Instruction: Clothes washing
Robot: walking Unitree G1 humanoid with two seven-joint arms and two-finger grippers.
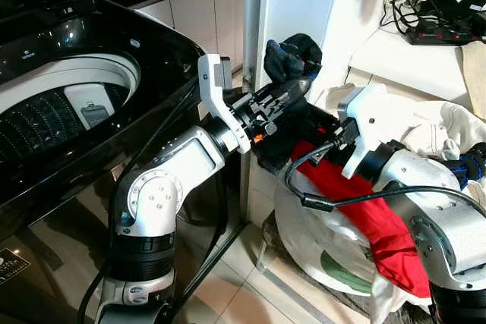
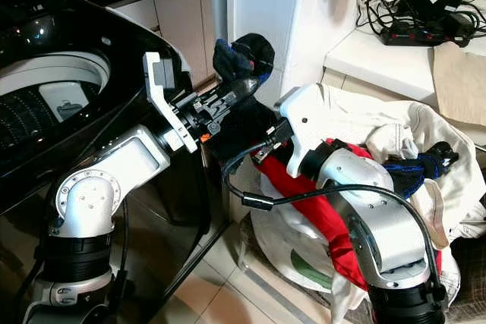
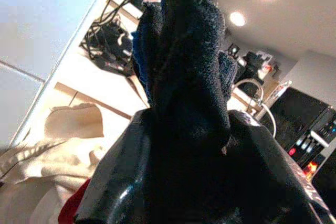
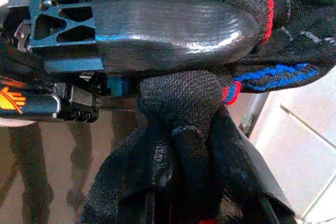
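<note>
Beside the open washing machine (image 1: 68, 96), my left gripper (image 1: 292, 92) and seemingly my right gripper (image 4: 181, 182) pinched a dark knit garment (image 2: 243, 55) above the laundry pile (image 2: 357, 123), nothing visibly loaded yet.

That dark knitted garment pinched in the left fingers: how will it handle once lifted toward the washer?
Probably floppy: the dark garment bunches above the left gripper and sags below. Likely light. Its knit looks grippy, so slipping seems unlikely.

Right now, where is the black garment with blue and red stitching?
The black garment is held up between both grippers, in the middle of the head views, just right of the washing machine and above the red cloth on the laundry pile.
</note>
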